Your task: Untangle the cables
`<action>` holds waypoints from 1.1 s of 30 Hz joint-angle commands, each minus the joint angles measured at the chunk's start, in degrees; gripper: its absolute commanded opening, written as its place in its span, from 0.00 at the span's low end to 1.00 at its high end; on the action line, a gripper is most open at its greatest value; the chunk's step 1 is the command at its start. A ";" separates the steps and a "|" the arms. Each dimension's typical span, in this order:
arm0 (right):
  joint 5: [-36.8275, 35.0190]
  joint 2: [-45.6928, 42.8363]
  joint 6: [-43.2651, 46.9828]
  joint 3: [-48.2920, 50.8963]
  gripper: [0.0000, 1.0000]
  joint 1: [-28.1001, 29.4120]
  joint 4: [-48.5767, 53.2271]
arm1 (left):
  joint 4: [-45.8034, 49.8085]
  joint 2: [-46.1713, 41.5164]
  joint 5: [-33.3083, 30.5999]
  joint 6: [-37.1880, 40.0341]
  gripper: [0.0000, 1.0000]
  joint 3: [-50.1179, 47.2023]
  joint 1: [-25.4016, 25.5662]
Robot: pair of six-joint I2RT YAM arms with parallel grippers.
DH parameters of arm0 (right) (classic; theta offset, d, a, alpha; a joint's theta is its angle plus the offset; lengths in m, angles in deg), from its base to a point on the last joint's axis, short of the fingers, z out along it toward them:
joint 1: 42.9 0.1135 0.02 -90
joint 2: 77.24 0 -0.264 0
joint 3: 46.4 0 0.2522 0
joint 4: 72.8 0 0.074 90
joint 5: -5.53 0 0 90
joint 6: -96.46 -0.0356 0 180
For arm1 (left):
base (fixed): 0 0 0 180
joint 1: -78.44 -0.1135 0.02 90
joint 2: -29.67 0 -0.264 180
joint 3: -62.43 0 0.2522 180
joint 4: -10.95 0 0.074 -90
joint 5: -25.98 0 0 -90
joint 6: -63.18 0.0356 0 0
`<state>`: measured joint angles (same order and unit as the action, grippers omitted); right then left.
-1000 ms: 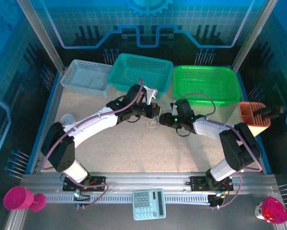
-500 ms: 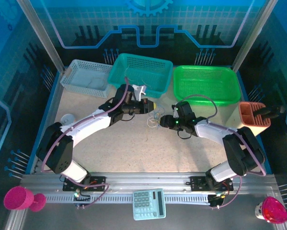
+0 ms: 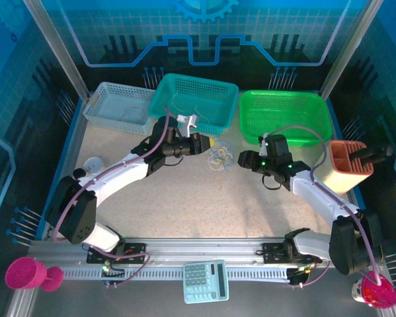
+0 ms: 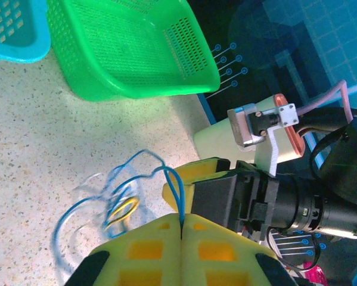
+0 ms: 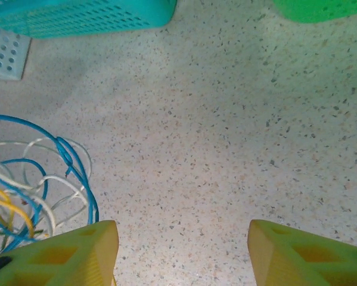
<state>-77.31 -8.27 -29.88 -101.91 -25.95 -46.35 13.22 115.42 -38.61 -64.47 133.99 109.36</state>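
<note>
Yellow left jaws were pinched shut on one blue strand. The right jaws stood open and empty just beside the cables, which hung looped above the surface. We judged them light, limp and springy, best taken by single free loops.

The cables are thin blue, white and yellow loops, tangled loosely and hanging above the desk. The left gripper pinches one blue strand.
</note>
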 commanded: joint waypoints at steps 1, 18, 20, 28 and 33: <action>5.67 -2.14 0.37 -2.79 0.64 -0.57 0.41 | -1.94 -1.64 1.66 -1.00 0.00 -0.97 -0.07; 13.20 -0.37 2.03 -5.34 0.66 1.48 -7.08 | -3.08 -1.01 4.95 -0.67 0.00 -0.85 -0.14; 13.80 0.57 2.53 -5.87 0.66 1.67 -7.37 | -3.36 -0.94 5.45 -0.98 0.00 -0.84 -0.06; 14.77 4.08 5.09 -7.81 0.65 3.30 -8.11 | -3.38 -1.32 6.74 -1.25 0.00 -0.50 -0.03; 15.06 5.85 5.72 -8.33 0.62 3.53 -8.59 | -3.75 -1.36 8.13 -1.72 0.00 -0.06 -0.06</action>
<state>-63.61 -3.35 -25.77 -108.56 -22.99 -53.61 11.85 115.38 -33.02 -65.36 133.78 109.36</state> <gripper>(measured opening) 0.627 0.052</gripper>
